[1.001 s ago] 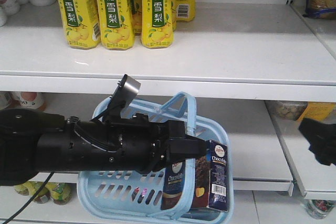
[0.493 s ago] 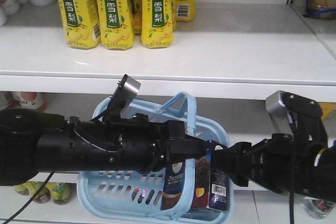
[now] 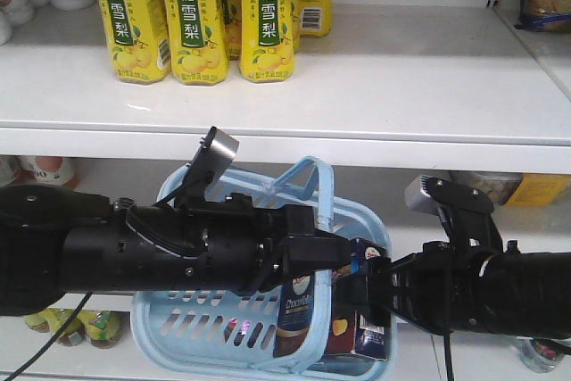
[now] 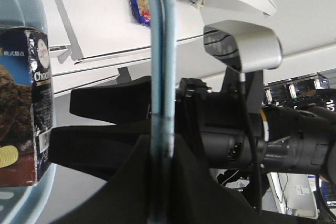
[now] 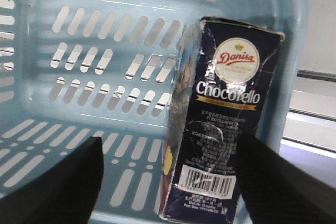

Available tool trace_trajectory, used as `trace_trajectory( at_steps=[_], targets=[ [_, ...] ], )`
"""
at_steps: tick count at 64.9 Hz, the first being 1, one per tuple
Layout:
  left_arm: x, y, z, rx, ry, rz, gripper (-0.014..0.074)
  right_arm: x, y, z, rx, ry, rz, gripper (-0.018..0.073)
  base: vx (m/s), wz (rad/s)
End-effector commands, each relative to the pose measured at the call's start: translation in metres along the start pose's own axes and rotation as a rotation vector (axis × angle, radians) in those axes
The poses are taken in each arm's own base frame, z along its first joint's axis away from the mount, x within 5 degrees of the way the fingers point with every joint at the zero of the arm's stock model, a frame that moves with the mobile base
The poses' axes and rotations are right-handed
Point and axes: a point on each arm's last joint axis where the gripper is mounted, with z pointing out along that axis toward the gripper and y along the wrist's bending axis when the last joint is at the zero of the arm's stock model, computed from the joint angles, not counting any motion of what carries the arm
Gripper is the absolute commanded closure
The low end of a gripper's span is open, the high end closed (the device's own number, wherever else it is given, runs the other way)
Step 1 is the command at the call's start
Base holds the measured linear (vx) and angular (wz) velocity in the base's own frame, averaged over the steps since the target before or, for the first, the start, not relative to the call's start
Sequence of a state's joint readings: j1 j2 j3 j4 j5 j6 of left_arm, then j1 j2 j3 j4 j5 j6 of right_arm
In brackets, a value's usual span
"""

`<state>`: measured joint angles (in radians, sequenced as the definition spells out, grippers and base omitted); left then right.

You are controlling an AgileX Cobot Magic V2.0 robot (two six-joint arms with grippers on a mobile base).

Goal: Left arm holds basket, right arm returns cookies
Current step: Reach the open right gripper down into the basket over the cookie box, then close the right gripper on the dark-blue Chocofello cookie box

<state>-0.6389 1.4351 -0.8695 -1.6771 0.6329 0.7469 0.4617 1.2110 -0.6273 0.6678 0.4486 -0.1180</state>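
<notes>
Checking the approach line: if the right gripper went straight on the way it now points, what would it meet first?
Probably the cookies, upright in the basket: the right gripper has them framed between open jaws; depth unclear.

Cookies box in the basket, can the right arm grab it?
Probably yes: the cookies stand inside the basket, nothing covering them, and the open right end effector has a finger either side.

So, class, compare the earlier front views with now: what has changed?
The right gripper came in from the right and moved left to the cookies, fingers open either side, not yet gripping. The left arm, basket and cookies stayed put.
</notes>
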Motion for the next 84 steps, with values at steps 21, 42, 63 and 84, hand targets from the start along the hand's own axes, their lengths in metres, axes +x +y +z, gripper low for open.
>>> trace_trajectory(
  at_steps=[21, 42, 63, 84],
  targets=[
    [-0.008, -0.024, -0.011, 0.097, -0.066, -0.015, 0.0602, -0.014, 0.003, 0.004, -0.001, -0.071, -0.007, 0.0013, 0.00, 0.00],
    [-0.008, -0.024, -0.011, 0.097, -0.066, -0.015, 0.0602, -0.014, -0.001, 0.016, 0.023, -0.055, -0.008, 0.0013, 0.00, 0.00],
    [-0.008, -0.024, -0.011, 0.097, -0.066, -0.015, 0.0602, -0.014, 0.001, 0.024, -0.019, -0.039, -0.004, 0.0013, 0.00, 0.00],
    [-0.008, -0.024, -0.011, 0.097, -0.066, -0.015, 0.0602, -0.018, 0.005, 0.036, -0.082, -0.034, -0.020, 0.0013, 0.00, 0.00]
  ],
)
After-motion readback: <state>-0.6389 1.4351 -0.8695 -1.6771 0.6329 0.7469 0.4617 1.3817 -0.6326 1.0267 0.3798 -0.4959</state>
